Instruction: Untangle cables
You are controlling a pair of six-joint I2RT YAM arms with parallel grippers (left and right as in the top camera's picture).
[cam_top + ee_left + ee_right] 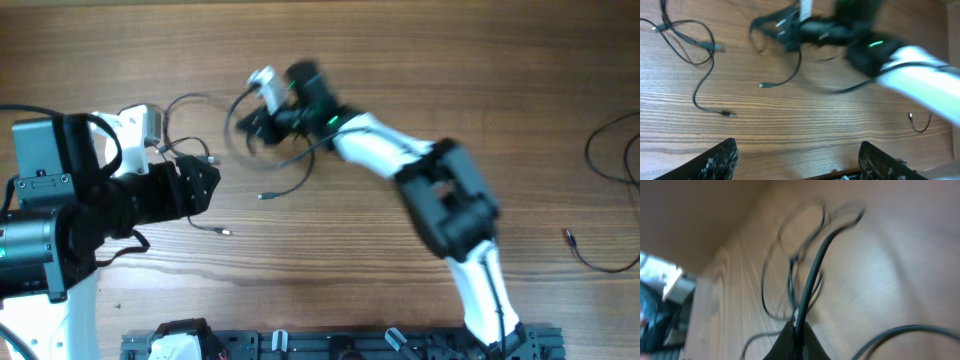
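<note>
Wood-grain worktop (pixel 420 60), arms coming in from the left and the near edge. Cables (pixel 265 148) are a small tangle of thin black loops at upper centre, hanging from the right end effector (pixel 262 122), which is clamped on them. In the right wrist view the held strands (pixel 810 280) run straight down into the closed tip at the bottom of the picture. That view is heavily blurred, so I can't count them. One tail drops out of the tangle and ends in a small plug (pixel 265 195) lying on the wood.

A second strand (pixel 695 95) loops off to the left of the tangle, its plug end (pixel 727 115) flat on the worktop. The left end effector (pixel 208 185) sits near that strand, fingers (pixel 722 160) spread wide with nothing between them.

Spare cable (pixel 590 148) lies at the far right edge, well apart from both arms.
</note>
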